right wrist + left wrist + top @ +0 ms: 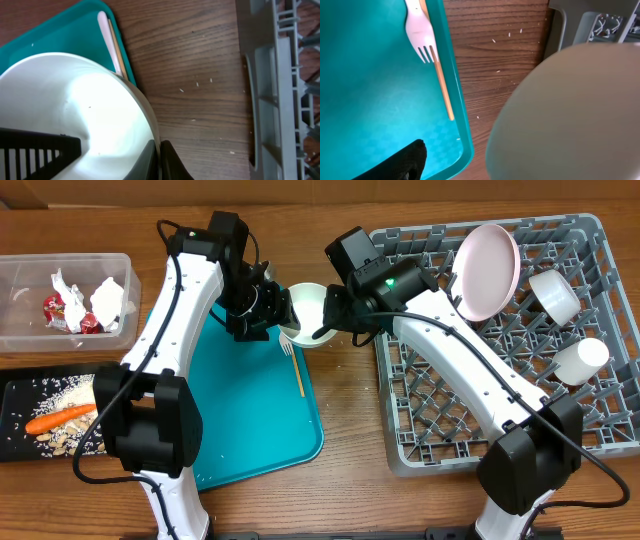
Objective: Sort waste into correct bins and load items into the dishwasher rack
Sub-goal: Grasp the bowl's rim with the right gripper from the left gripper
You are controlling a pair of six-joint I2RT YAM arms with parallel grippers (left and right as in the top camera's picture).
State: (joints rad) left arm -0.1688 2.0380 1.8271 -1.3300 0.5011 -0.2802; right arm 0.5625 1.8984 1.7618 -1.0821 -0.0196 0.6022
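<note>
Overhead, the right gripper [321, 332] pinches the white bowl [306, 304] just outside the dishwasher rack [430, 442], the left gripper [274, 311] spread beside it; pink plate [487, 270], second bowl [553, 295] and cup [582, 358] sit inside the rack, leaving the fork [287, 342] outside.

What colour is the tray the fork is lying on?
The tray is teal, a blue-green. The overhead view shows it best.
</note>
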